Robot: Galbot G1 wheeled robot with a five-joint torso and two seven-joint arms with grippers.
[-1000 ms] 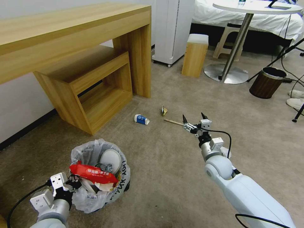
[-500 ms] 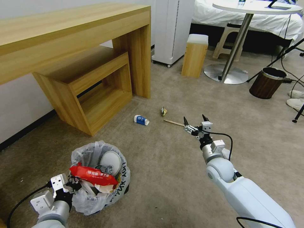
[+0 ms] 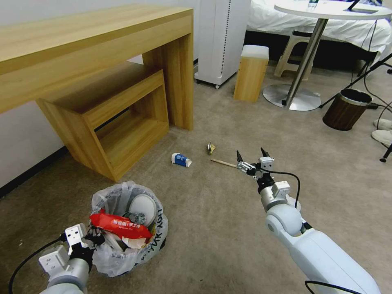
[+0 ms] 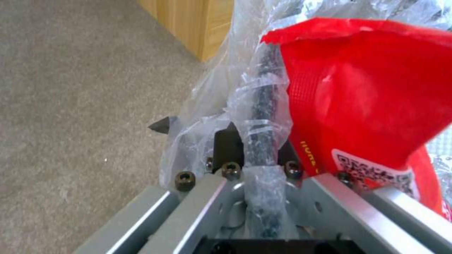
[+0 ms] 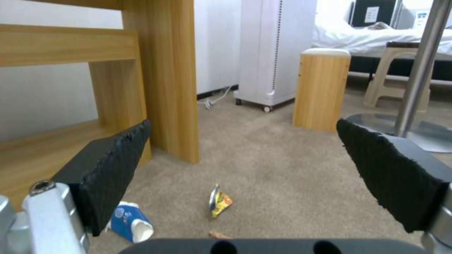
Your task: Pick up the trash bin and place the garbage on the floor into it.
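While clamped on trash bin (image 3: pixel 126 220) rim, left gripper (image 3: pixel 93 238).

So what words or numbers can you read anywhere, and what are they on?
Trash bin bag: black letters, partly "ADH", the rest folded.
Red wrapper: white print, too small to read; a QR code, no readable words.
Blue-white paper cup: logo too small.
Yellow wrapper: print blurred.

Beige short-pile carpet (image 3: pixel 212 220) underfoot. Light wood desk (image 3: pixel 81 36) along pale wall (image 3: pixel 24 139), dark baseboard below; lower wood bench (image 3: pixel 110 118) tucked beneath. White floor appliance (image 3: pixel 222 38) on castors behind. Wooden stool (image 3: pixel 250 73) with white top beside. Round white pedestal table (image 3: pixel 326 10), chrome base. Bed (image 3: pixel 351 28) with white linen beyond. Brown wood-grain bin (image 3: pixel 346 109) at right.
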